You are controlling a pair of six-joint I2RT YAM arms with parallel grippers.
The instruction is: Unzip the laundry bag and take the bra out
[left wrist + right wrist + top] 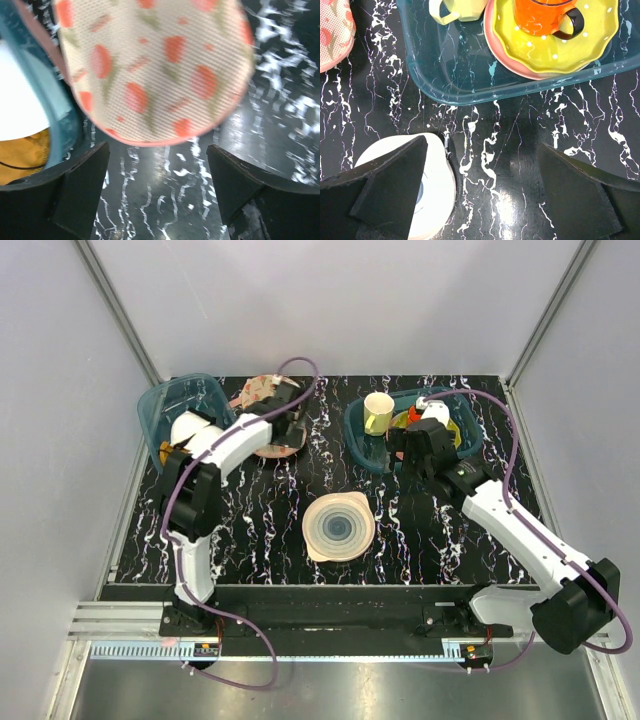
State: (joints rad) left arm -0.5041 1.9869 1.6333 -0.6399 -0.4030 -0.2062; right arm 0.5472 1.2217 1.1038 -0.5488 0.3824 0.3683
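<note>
The laundry bag (252, 392) is a beige-pink mesh pouch with red and green motifs and pink trim, lying at the back left of the table. In the left wrist view it (155, 65) fills the top, just beyond the fingertips. My left gripper (285, 416) (157, 180) is open and empty, low over the table at the bag's near edge, apart from it. My right gripper (399, 451) (482, 185) is open and empty over bare table in front of the right bin. A corner of the bag (335, 30) shows at its far left. The bra is hidden.
A blue bin (185, 400) (56, 125) left of the bag holds white domed pieces (15, 100) and orange cloth (20, 160). The right bin (368, 445) (470, 75) holds a yellow cup (457, 10), an orange mug (545, 15) and a yellow plate (555, 47). A pale ringed disc (338, 527) (437, 190) lies mid-table.
</note>
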